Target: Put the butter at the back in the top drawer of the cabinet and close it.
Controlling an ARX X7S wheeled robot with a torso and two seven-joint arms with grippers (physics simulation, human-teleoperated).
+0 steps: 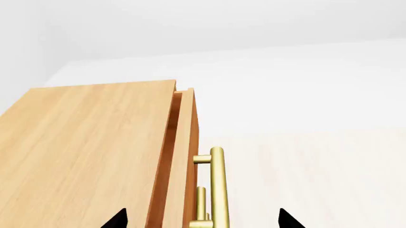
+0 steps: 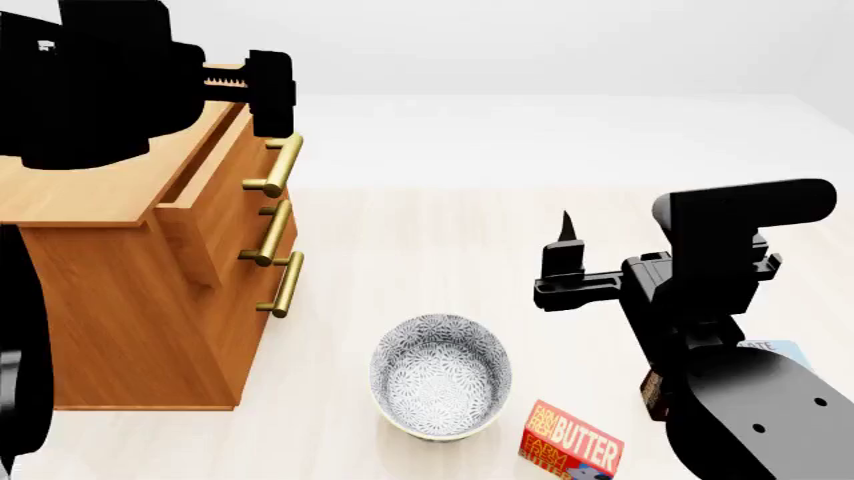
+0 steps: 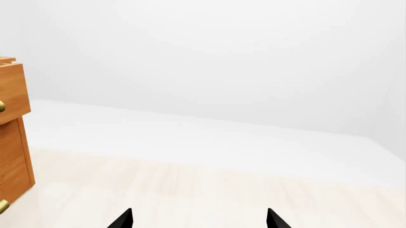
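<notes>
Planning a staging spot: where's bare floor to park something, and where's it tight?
Free: the pale floor between the cabinet and the right pincer, behind the bowl, running to the back wall. Crowded: front right, where the bowl, the butter and the right arm sit close together. The top drawer is slightly ajar under the left pincer.

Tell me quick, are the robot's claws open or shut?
Left gripper: open, holding nothing, fingertips either side of the top drawer's handle.
Right gripper: open, empty.

A patterned bowl (image 2: 442, 376) stands upright on the pale floor (image 2: 441, 240), below and to the left of the right gripper; its inside shows a fine grey-white print. A box (image 2: 781, 352) with a blue edge lies low behind that gripper's arm, mostly hidden.
</notes>
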